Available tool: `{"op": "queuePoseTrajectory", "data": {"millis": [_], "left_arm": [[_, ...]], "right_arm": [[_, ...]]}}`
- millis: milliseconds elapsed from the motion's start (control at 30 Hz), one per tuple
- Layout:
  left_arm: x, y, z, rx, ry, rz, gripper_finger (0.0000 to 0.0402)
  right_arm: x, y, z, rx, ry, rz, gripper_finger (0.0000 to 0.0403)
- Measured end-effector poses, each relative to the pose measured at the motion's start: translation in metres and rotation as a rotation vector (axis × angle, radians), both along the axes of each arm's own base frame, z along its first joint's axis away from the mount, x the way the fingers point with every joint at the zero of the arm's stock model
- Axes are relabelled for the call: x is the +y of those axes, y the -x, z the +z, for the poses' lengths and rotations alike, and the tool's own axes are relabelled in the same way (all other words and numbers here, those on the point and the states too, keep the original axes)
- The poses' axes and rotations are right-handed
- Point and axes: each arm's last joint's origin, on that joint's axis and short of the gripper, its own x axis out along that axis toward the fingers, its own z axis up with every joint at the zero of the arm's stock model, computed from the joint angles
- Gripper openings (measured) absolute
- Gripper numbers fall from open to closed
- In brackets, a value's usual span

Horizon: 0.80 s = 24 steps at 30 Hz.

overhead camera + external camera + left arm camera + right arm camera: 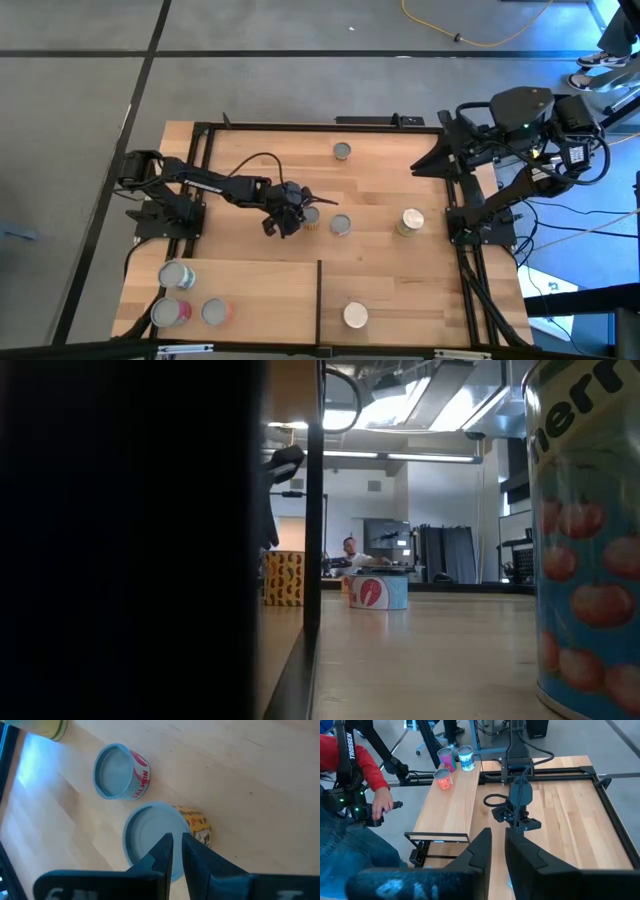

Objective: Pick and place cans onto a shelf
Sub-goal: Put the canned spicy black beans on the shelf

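My left gripper is shut over the middle of the table, its fingertips just above the silver top of a yellow-labelled can that stands upright on the tabletop and also shows in the high view. A red-labelled can stands beside it. Other cans stand on the tabletop at the far side, right of centre and at the near edge. Three cans stand on the raised shelf at the near left. My right gripper is slightly open and waits at the far right. My left gripper points down over the yellow-labelled can's top. I cannot tell whether its shut fingertips touch the lid or hang just above it.
A black frame runs round the tabletop. The shelf's black edge stands close to the low camera, and the near can fills that view's right side. A person with a red sleeve sits beyond the table's near side.
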Motion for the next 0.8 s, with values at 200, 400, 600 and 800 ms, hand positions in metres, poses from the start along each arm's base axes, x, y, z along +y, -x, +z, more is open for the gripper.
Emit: {"op": "queuePoseTrajectory", "data": {"millis": [200, 400, 600, 800], "left_arm": [[0.0, 0.0, 0.001, -0.003, 0.005, 0.014, 0.0033], [0.0, -0.005, 0.01, -0.013, 0.021, 0.035, 0.0033], [-0.001, -0.004, 0.016, 0.06, 0.071, 0.081, 0.0033], [-0.003, 0.001, 0.013, 0.135, 0.116, 0.064, 0.0033]], "right_arm": [[0.0, 0.0, -0.001, 0.011, 0.002, 0.0, 0.0056], [0.0, 0.0, -0.001, 0.011, 0.002, 0.0, 0.0056], [0.0, 0.001, -0.002, 0.023, 0.003, 0.0, 0.0056], [0.0, 0.001, -0.003, 0.034, 0.004, 0.0, 0.0056]]}}
